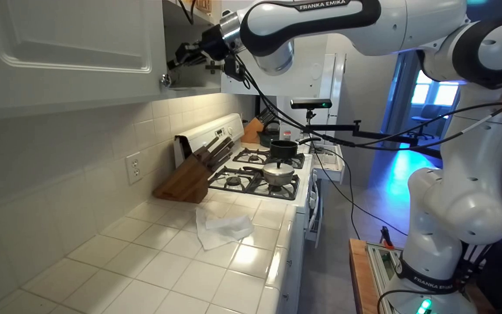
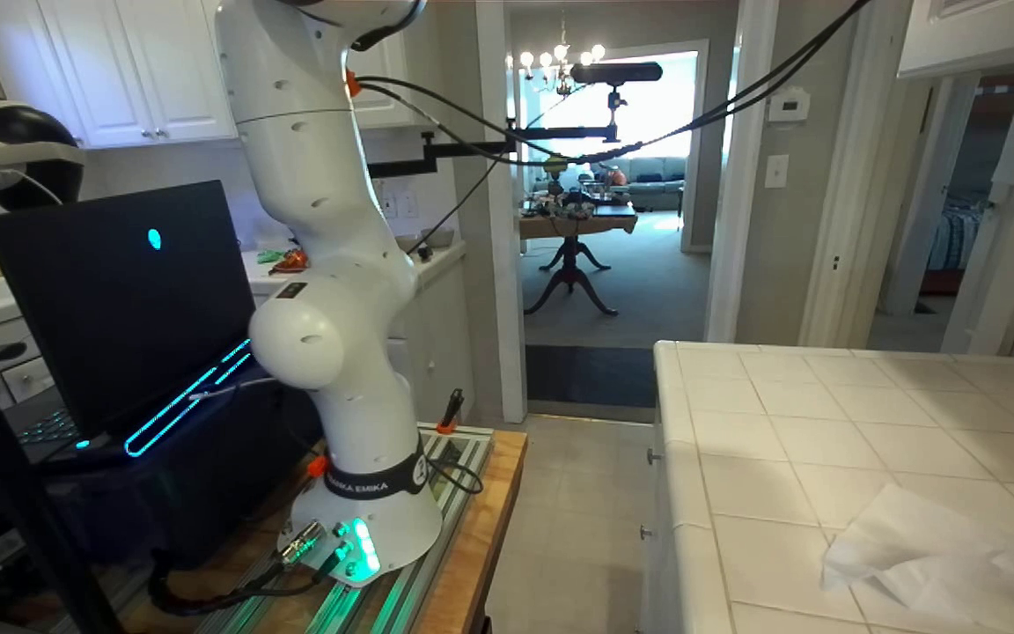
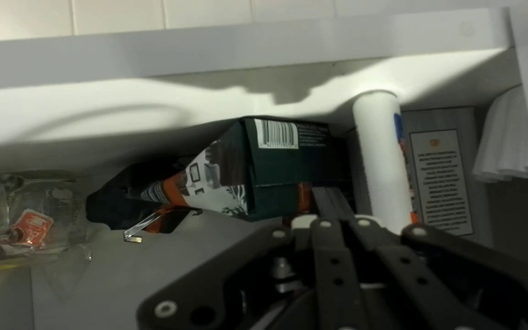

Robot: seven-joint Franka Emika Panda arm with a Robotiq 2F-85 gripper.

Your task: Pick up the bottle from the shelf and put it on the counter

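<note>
Only the wrist view shows the bottle (image 3: 380,156): white, it stands on the shelf (image 3: 108,107) right of centre, beside a green bag (image 3: 282,169). The gripper (image 3: 332,197) comes in from the bottom edge, fingertips pressed together just left of the bottle, hiding the end of it lower in the frame. In an exterior view the gripper reaches into the shelf at upper left, with the knife block (image 1: 188,179) and stove (image 1: 249,196) mid-frame. In an exterior view a laptop (image 2: 120,308) stands at left. Both exterior views show the counter (image 1: 164,266) with paper (image 1: 225,229) on it
</note>
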